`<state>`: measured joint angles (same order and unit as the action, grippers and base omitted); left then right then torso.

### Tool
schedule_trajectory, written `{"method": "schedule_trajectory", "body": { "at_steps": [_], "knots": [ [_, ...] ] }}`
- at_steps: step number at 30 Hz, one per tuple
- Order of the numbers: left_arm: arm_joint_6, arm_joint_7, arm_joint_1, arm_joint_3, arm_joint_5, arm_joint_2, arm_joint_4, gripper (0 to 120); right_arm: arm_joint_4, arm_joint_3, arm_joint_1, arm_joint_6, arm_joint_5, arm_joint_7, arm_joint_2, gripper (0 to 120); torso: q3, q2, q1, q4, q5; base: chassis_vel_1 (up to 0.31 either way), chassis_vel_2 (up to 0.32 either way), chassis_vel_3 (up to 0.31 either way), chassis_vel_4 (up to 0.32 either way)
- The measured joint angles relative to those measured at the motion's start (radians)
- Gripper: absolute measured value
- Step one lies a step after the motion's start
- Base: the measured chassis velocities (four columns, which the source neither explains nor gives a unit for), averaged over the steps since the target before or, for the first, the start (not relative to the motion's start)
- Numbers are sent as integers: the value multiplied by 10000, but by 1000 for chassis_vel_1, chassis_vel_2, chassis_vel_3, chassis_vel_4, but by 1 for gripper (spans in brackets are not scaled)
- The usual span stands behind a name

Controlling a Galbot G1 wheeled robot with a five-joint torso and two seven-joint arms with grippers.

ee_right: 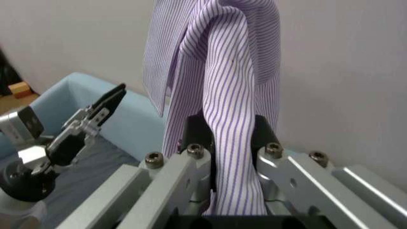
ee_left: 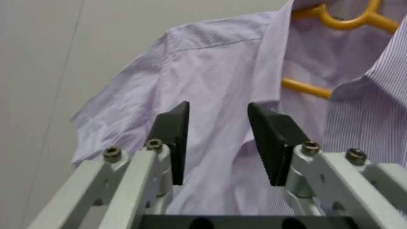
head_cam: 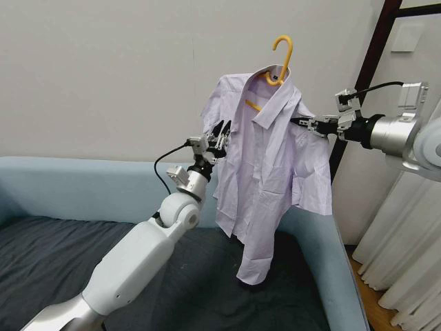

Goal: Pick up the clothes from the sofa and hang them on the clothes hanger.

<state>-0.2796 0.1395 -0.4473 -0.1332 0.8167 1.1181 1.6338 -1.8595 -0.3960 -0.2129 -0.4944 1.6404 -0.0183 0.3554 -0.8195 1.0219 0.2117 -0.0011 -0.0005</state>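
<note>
Right gripper (head_cam: 303,124) is pinching a fold of the striped lilac shirt (head_cam: 265,172) at one shoulder, jaws closed tight on the cloth, holding it in the air above the blue sofa (head_cam: 62,186). Shirt is already sitting on the yellow hanger (head_cam: 282,54), collar wrapping the hook's neck, hem dangling just over the dark seat cushion (head_cam: 55,269). Left gripper (head_cam: 220,133) is moving quickly just beside the other shoulder, jaws parted wide and gripping nothing. In the left wrist view the sleeve seam is lying right ahead of the pads.

Step in hand is looking like squaring the shirt on the hanger. Doing it well probably means:
- Left gripper taking the shoulder seam, not loose sleeve cloth.
- Easing it outward so the hanger arm is seating under the shoulder.
- Right side not tugging hard enough to tip the hanger or slide the collar off.

The hook is catching on nothing visible, so the weight seems to be riding on the right pinch. Letting go early is risking a drop.

No brand or readable writing is showing anywhere.
</note>
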Motion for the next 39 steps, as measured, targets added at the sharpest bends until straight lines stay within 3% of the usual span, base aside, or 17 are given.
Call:
{"method": "schedule_trajectory", "body": {
  "at_steps": [3, 8, 15, 19, 22, 26, 33, 39],
  "knots": [
    [1, 41, -278, 82, -108, -120, 114, 54, -22, 18, 3, -2, 19, 14, -52, 7, 0, 0, 0, -1, -2, 0, 0, 0, 0],
    [-5, 204, -1774, 578, -634, -565, 754, 74, -118, 152, 119, -23, 100, 119, -233, 7, 0, 0, 0, 1, -4, 0, 0, 0, 0],
    [126, 1270, -3569, 1350, -1397, -633, 1401, 98, -195, 625, 641, -61, -17, 371, -369, 7, 1, 0, 0, -3, -1, 0, 0, 0, 0],
    [-1, 1334, -4831, 1889, -1259, -606, 1815, 100, -62, 845, 805, -84, -188, 115, -264, 7, 0, 0, 0, -1, -5, 0, 0, 0, 0],
    [-320, 157, -6325, 2239, -945, -790, 2315, 100, 57, 1233, 1109, -88, -334, -598, -12, 7, 0, 0, -1, 0, 0, 0, 0, 0, 0],
    [-490, -275, -7251, 2594, -915, -858, 2480, 100, 111, 1321, 1016, -382, -34, -1548, 269, 7, 1, 0, -1, 6, 0, 0, 0, 0, 0],
    [-676, -37, -7740, 3064, -1246, -339, 2536, 100, 42, 1042, -162, -1789, 1427, -3119, 132, 7, 0, -1, 0, -4, -2, 0, 0, 0, 0],
    [-684, 139, -8000, 3113, -1613, 266, 2664, 100, 207, 550, -1693, -2313, 3032, -4153, 47, 7, 1, -1, 0, -2, -2, 0, 0, 0, 0]
  ]
}}
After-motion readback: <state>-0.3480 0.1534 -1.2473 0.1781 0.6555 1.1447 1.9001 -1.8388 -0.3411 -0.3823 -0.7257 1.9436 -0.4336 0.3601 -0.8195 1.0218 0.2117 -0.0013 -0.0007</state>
